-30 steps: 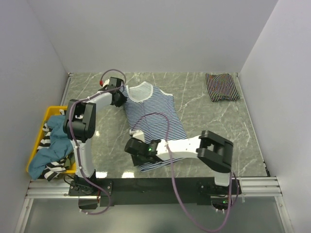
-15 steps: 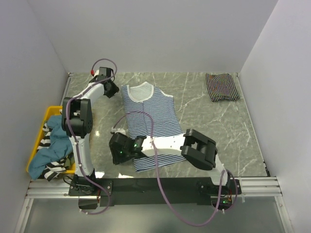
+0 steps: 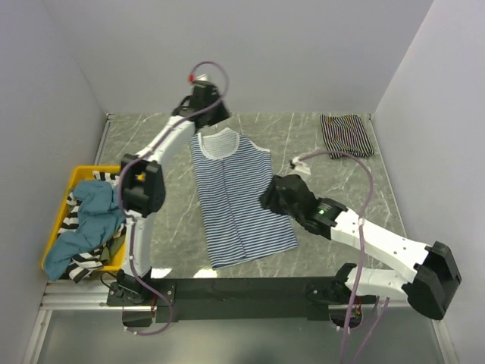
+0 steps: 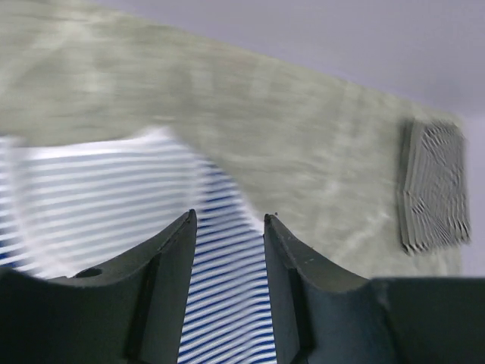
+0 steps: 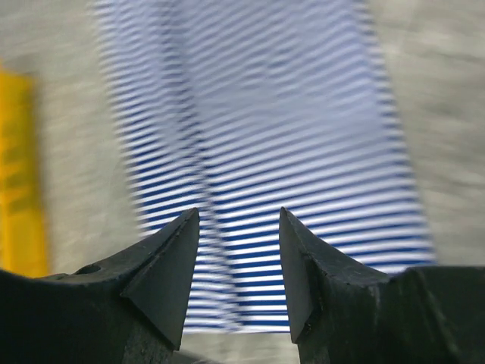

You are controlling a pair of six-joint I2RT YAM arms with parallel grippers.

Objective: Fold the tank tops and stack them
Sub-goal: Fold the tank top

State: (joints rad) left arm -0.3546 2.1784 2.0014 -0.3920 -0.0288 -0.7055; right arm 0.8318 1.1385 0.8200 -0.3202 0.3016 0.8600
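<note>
Nearest, at the left edge, a yellow bin (image 3: 85,171) holds a heap of clothes (image 3: 87,224). On the green stone table (image 3: 341,197) the blue-and-white tank top (image 3: 235,201) lies with its left side folded in and its neck at the far end. The right gripper (image 5: 237,216) hovers over its right edge, jaws apart and empty. The left gripper (image 4: 227,218), also released, hangs by the collar. A folded black-and-white tank top (image 3: 347,136) sits in the far right corner.

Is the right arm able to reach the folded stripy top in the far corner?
Probably yes. The right claw is open and empty, above the blue striped top, and only bare table and its own cable lie between it and the folded top. Nothing sits on that top.
</note>
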